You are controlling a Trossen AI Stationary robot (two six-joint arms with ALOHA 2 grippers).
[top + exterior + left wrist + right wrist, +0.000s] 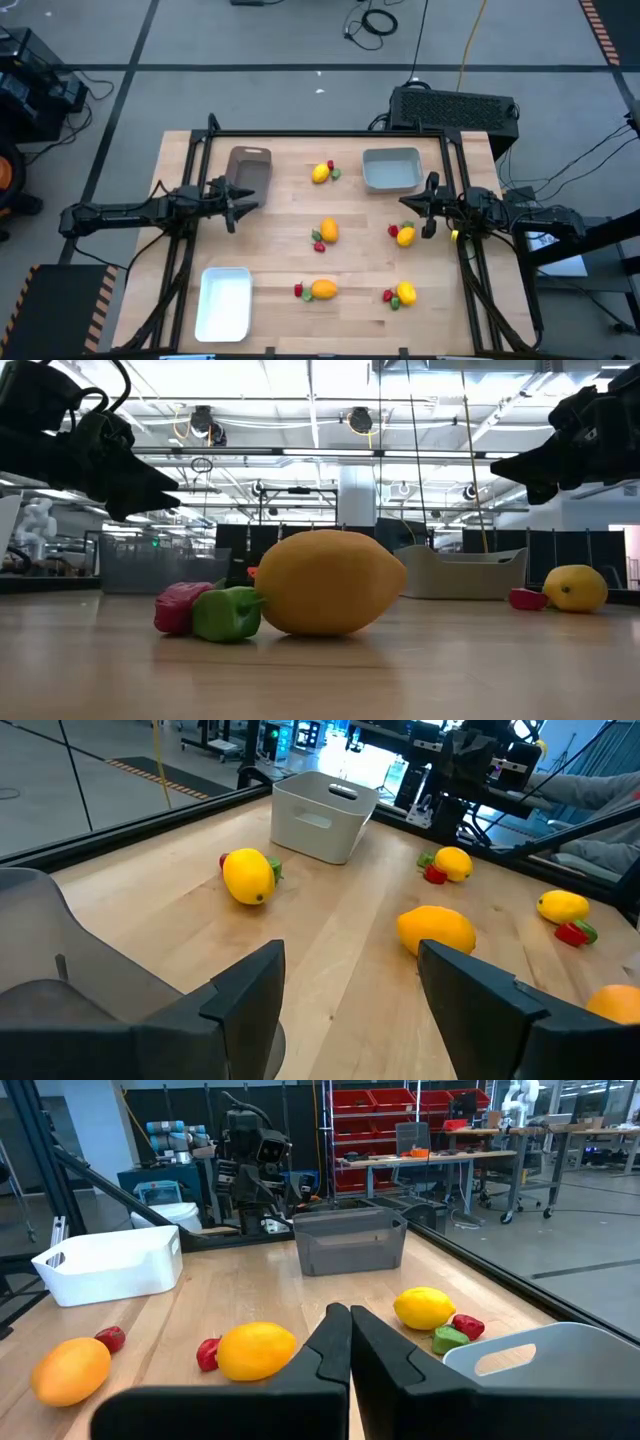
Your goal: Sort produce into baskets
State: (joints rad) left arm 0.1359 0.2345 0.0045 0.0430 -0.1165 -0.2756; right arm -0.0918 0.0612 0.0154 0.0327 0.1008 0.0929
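While all five fruit (328,231) clusters lie unsorted mid-table, the left gripper (240,203) hovers open and empty beside the brown basket (249,171), the right gripper (422,215) shut, so a first reach likely comes next.

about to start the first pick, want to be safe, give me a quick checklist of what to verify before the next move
1. Left claw open and empty: ok.
2. Right claw shut, holding nothing: ok, but must open before a pick.
3. Brown-grey basket, grey-blue basket, white basket all empty: ok.
4. Produce all still on the table, five clusters: ok.
5. Central orange fruit free of both claws: ok.
6. Green pieces hidden behind fruits: cannot tell.
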